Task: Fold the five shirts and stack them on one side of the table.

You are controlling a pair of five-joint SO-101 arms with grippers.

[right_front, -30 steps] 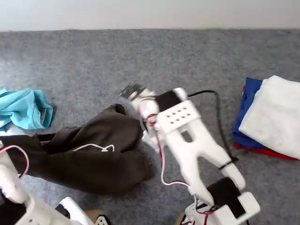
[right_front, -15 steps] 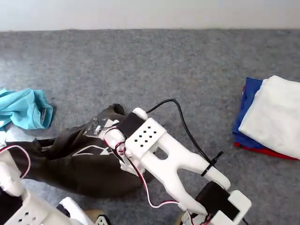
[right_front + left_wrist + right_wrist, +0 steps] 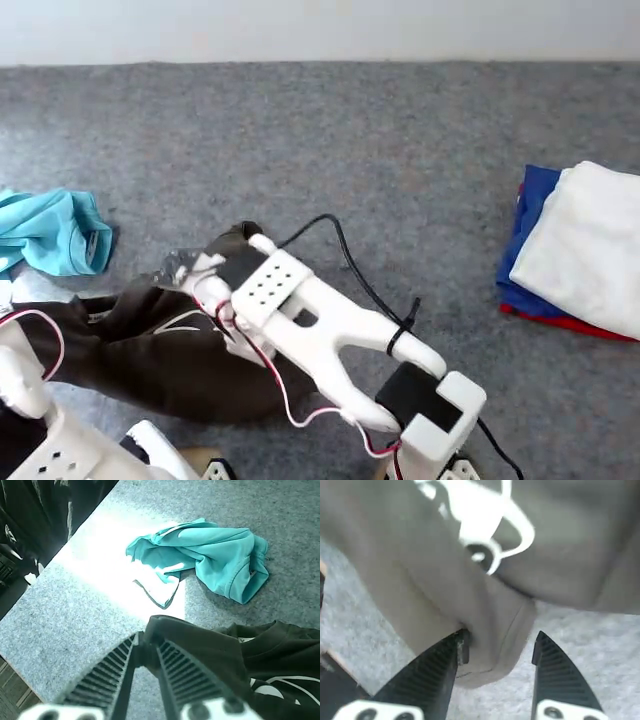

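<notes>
The left gripper (image 3: 147, 642) has its fingers (image 3: 107, 675) pinched shut on a hem of the dark brown shirt (image 3: 240, 650). The right gripper (image 3: 495, 665) stands open, its fingers (image 3: 432, 672) on either side of a fold of that shirt, which lies crumpled near the table's (image 3: 400, 130) front edge, left of centre. Its white print (image 3: 485, 520) cannot be read. A teal shirt (image 3: 55, 232) at the left edge is cut off. So is the stack at the right edge: a white shirt (image 3: 585, 245) on a blue shirt (image 3: 528, 215) and a red shirt (image 3: 560, 322).
</notes>
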